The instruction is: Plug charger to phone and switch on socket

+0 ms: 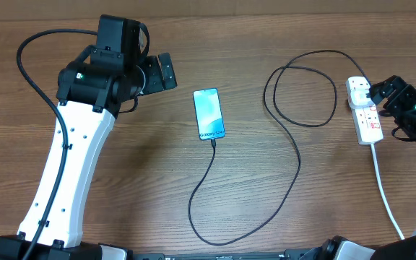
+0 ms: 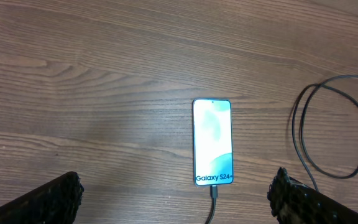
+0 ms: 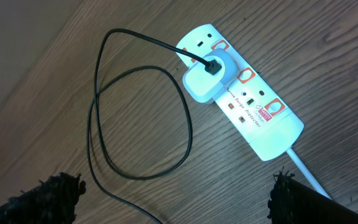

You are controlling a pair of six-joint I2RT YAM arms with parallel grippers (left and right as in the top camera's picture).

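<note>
Charger (image 2: 214,194): thin black cable lying slack on a brown wood-grain table (image 1: 150,188). Only a plain strip shows beyond the tabletop.

Its slim tip meets the near short edge of the phone (image 1: 209,114). From there the cable drops toward the near edge, curves right, climbs again, makes one loose loop far right of centre, and ends in a white adapter (image 3: 204,81) seated in the power strip (image 3: 272,127).

Phone: flat on the table near the middle, screen up, light blue-teal, with a white band reading "Galaxy S24+" at its near end.

Power strip: white, oblong, at the far right, well apart from the phone. It has red marks (image 3: 247,74) beside the outlets, and a white cord (image 3: 304,169) runs off its near end. I cannot tell whether the switches are on or off.

Left gripper (image 2: 176,198): hovering left of the phone, jaws spread wide, black fingertips (image 2: 61,193) at either side of its wrist view, empty, touching nothing.

Right gripper (image 3: 176,198): above the table beside the power strip, jaws equally wide apart, fingertips (image 3: 294,196) clear of strip and cable, empty.
</note>
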